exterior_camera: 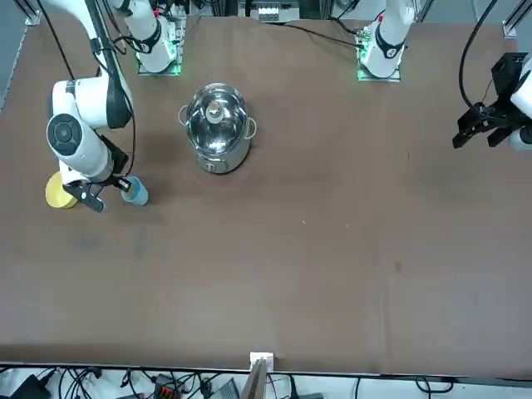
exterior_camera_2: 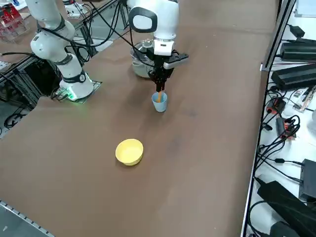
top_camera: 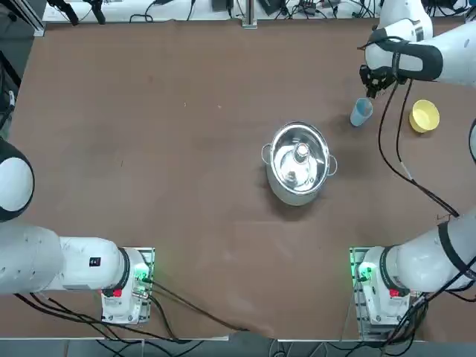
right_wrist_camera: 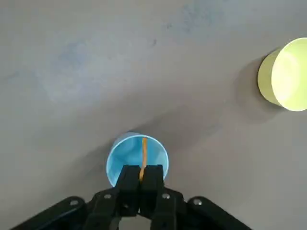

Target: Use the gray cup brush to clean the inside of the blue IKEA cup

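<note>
1. The right gripper [right_wrist_camera: 141, 176] is hanging over the blue IKEA cup [right_wrist_camera: 136, 155], jaws clamped on the gray cup brush [right_wrist_camera: 143, 158], which is reaching down inside.
2. The cup is standing on the bench [top_camera: 186, 186] between the steel pot [top_camera: 299, 163] and the yellow bowl [top_camera: 425, 116].
3. Risk: sideways scrubbing could be tipping this light cup, or the thin brush slipping.

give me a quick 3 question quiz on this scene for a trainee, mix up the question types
1. True or false: the right gripper is shut on the brush.
2. Where does the brush tip sit? A) in the yellow bowl B) in the blue cup C) in the steel pot
3. Fill in: the cup stands upright between the pot and the ____.

Key: 1 true; 2 B; 3 yellow bowl
</note>
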{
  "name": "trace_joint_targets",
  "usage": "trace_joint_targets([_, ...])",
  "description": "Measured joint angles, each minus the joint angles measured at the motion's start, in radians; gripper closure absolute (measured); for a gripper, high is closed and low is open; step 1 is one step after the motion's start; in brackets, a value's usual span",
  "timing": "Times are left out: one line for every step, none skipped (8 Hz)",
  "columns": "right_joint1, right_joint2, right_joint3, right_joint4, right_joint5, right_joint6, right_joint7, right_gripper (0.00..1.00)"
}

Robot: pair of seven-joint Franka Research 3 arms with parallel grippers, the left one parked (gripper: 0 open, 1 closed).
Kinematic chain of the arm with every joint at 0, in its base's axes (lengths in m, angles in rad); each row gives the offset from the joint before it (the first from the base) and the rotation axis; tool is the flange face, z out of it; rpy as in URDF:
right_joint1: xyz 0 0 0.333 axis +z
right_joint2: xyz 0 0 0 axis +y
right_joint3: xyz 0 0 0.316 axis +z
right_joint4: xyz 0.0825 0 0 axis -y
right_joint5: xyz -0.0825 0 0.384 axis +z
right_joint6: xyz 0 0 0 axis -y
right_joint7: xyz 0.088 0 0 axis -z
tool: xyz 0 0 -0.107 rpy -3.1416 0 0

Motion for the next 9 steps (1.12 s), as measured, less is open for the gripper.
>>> trace_joint_targets([0.001,0.008,0.004,0.014,0.0,0.001,0.016,0.97])
trace_joint_targets([0.002,0.018,0.01,0.024,0.0,0.002,0.04,0.97])
trace_joint_targets([0.006,0.026,0.014,0.029,0.0,0.007,0.066,0.97])
trace_joint_targets([0.017,0.033,0.016,0.031,0.0,0.011,0.09,0.97])
trace_joint_targets([0.03,0.04,0.017,0.031,0.0,0.011,0.113,0.97])
trace_joint_targets([0.039,0.044,0.018,0.032,0.0,0.011,0.133,0.97])
trace_joint_targets([0.045,0.046,0.018,0.032,0.0,0.007,0.147,0.97])
trace_joint_targets([0.048,0.047,0.018,0.032,0.0,-0.008,0.151,0.97])
trace_joint_targets([0.048,0.047,0.018,0.032,0.0,-0.034,0.153,0.97])
